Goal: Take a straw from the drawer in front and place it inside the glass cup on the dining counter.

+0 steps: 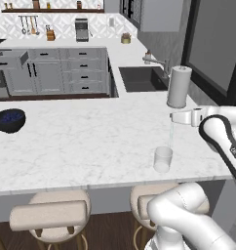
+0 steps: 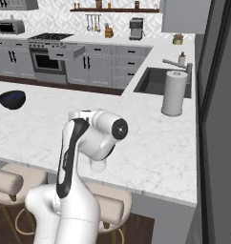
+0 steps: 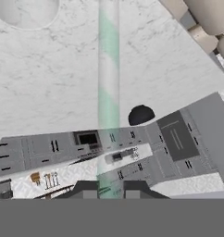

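Observation:
My gripper [image 1: 173, 117] is shut on a pale green and white striped straw [image 1: 171, 134], which hangs down over the dining counter [image 1: 81, 141]. The straw's lower end is just above and slightly right of the rim of the clear glass cup [image 1: 163, 158]. In the hand view the straw [image 3: 108, 69] runs up from between the fingertips of the gripper [image 3: 108, 190], and the round cup [image 3: 26, 11] lies off to its upper left. The drawer [image 1: 11, 61] stands pulled open on the far cabinet run, beside the oven, and the open drawer [image 2: 65, 51] also shows from the right base camera.
A white paper-towel roll [image 1: 179, 87] stands just behind the gripper, next to the sink [image 1: 142, 78]. A dark blue bowl [image 1: 9, 119] sits at the counter's left end. Padded stools [image 1: 49, 215] line the near edge. My own arm [image 2: 79, 143] partly blocks the cup in the right base view only.

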